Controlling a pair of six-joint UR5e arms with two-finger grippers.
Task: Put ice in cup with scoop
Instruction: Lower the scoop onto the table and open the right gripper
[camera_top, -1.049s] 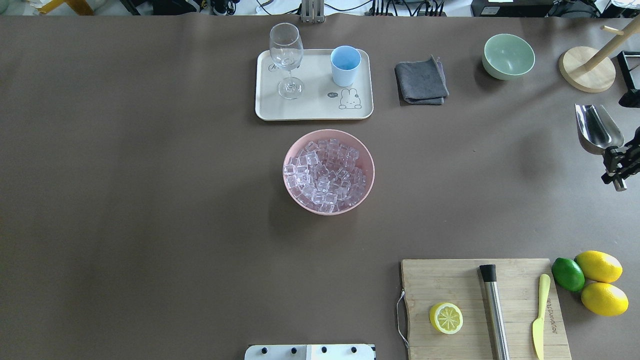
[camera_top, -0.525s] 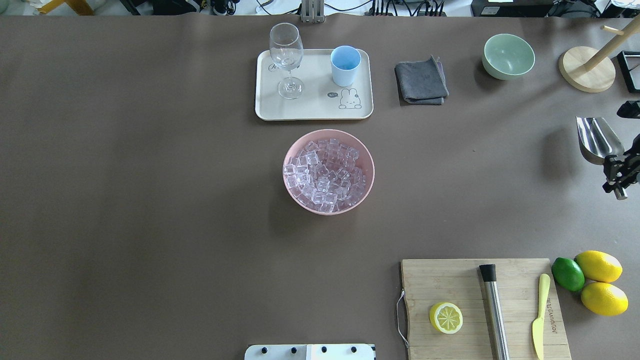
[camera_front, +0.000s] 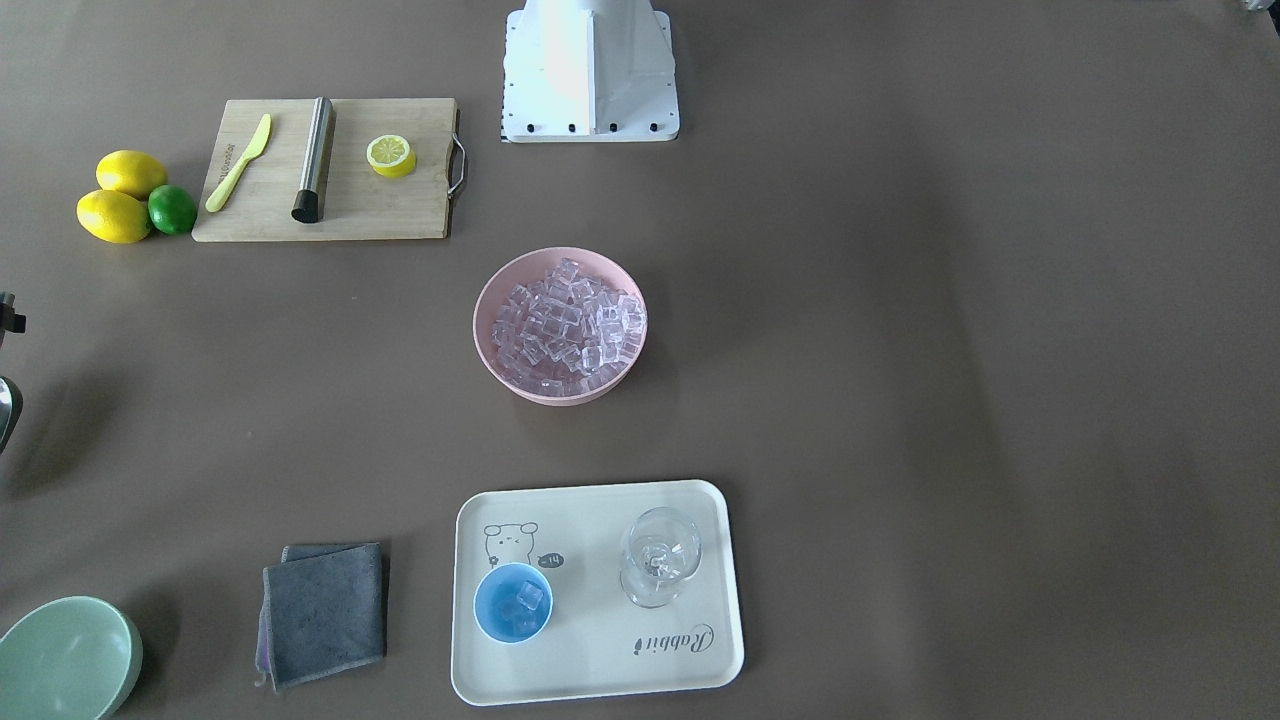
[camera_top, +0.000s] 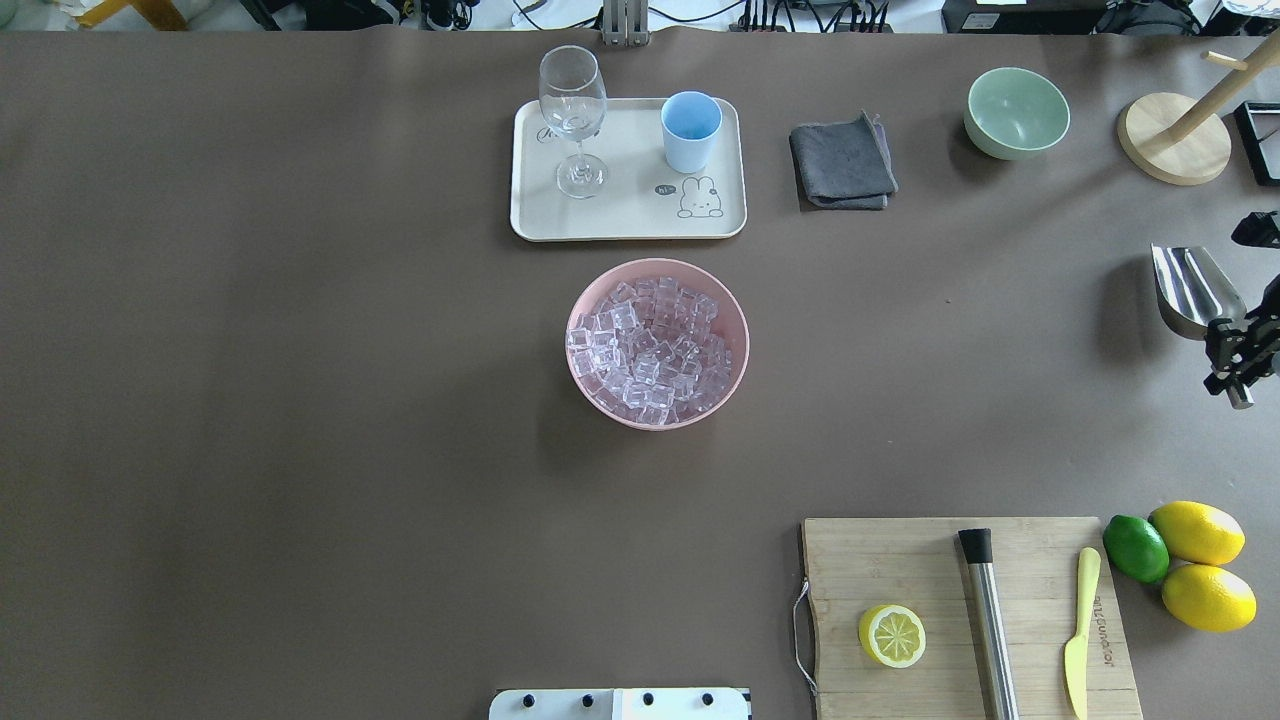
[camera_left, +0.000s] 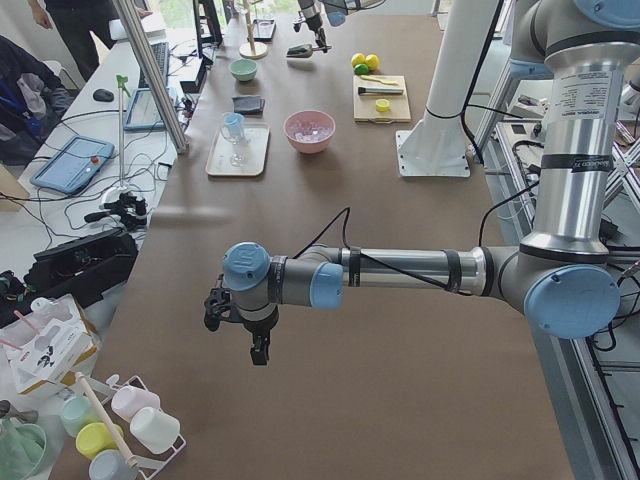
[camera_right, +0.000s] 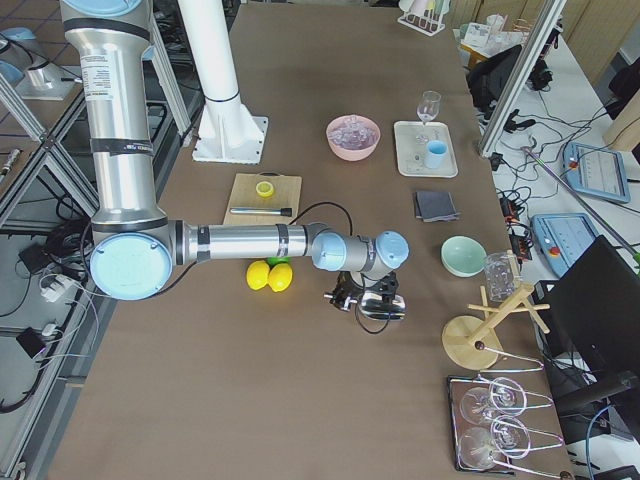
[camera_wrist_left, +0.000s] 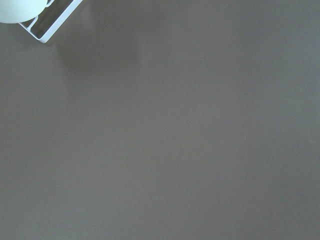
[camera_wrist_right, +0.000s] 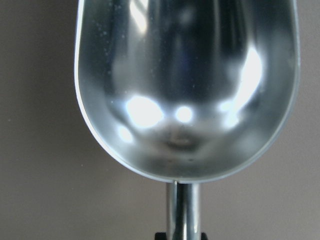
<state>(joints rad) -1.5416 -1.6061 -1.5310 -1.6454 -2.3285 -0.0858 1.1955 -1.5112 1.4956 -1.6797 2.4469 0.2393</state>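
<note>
My right gripper (camera_top: 1236, 348) is shut on the short handle of the steel scoop (camera_top: 1195, 290) at the table's far right edge. The scoop's bowl is empty in the right wrist view (camera_wrist_right: 185, 90) and hangs just above the brown table. The ice (camera_top: 650, 350) fills a pink bowl (camera_top: 735, 310) at the table's middle. The light-blue cup (camera_top: 690, 130) stands on a cream tray (camera_top: 625, 225); the front view shows a few cubes inside the cup (camera_front: 513, 602). My left gripper (camera_left: 258, 350) shows only in the exterior left view, far from these things; I cannot tell whether it is open.
A clear stemmed glass (camera_top: 573, 120) shares the tray. A grey cloth (camera_top: 842, 160), a green bowl (camera_top: 1016, 112) and a wooden stand (camera_top: 1173, 138) lie at the back right. A cutting board (camera_top: 965, 615) with half a lemon, a steel cylinder and a knife, plus lemons (camera_top: 1197, 532), is front right.
My right gripper has carried the scoop a little toward the robot's side of the table, and the scoop's shadow has drawn closer to it. Nothing else has moved.
</note>
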